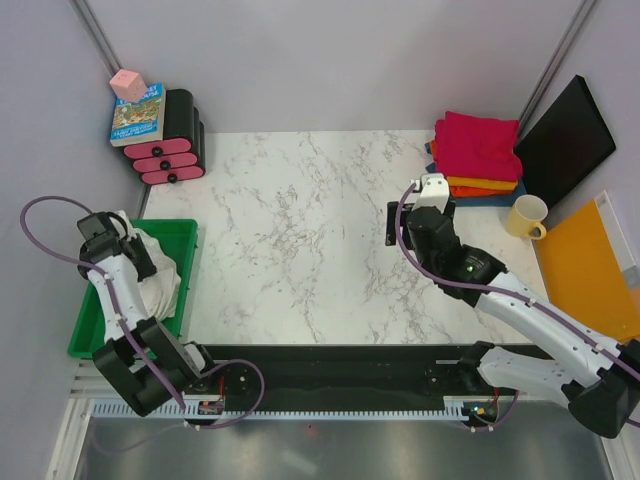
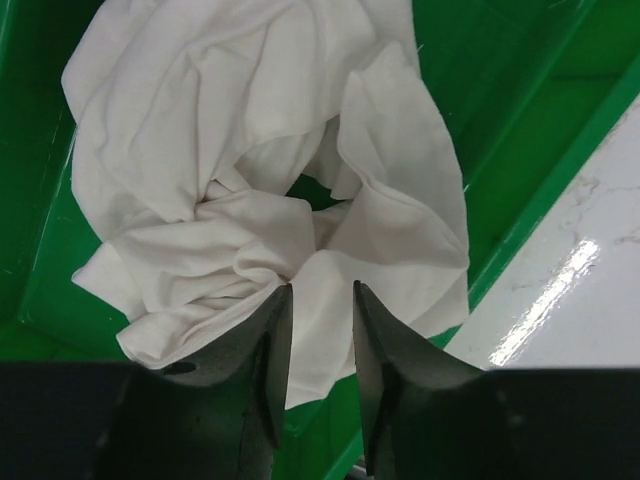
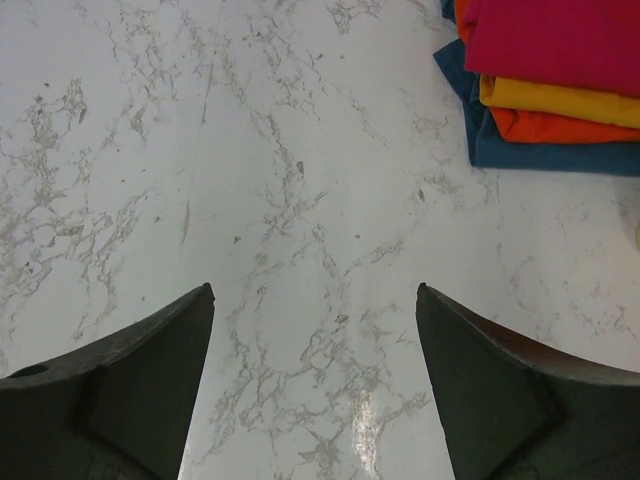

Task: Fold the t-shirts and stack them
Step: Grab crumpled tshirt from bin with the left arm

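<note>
At the far left, a green plastic bin (image 1: pixel 178 232) sits off the table's left edge. In it lies the large off-white, wrinkled cotton t-shirt (image 2: pixel 250 150), crumpled into a heap with a dark hollow near its middle. No sleeve, collar or hem can be picked out, so the shirt shows no usable long axis; the heap just runs roughly along the bin's length.

The left gripper (image 2: pixel 318 290) hangs directly over the near edge of that heap and points down into it. Its jaws stand a narrow gap apart. The cloth seen through the gap looks smooth rather than bunched, so I judge the jaws closing but not yet pinching. The shirt lies straight ahead of and under the fingertips, which are still well short of it; a move down and a close should catch a fold.

Further right, the white marble-patterned tabletop (image 1: pixel 290 250) is where the shirt would have to be spread.

Over the table's right half, the right gripper (image 3: pixel 315 295) hovers with its jaws spread wide and nothing between them. It is well apart from the bin, so the left arm is plainly the nearer one for the lift.

Beyond it, at the far right corner, sits the stack of folded cloth tees (image 1: pixel 478 150): magenta on top, orange layers under it and dark blue at the bottom. The right gripper is near this stack, which lies ahead and to its right.
</note>
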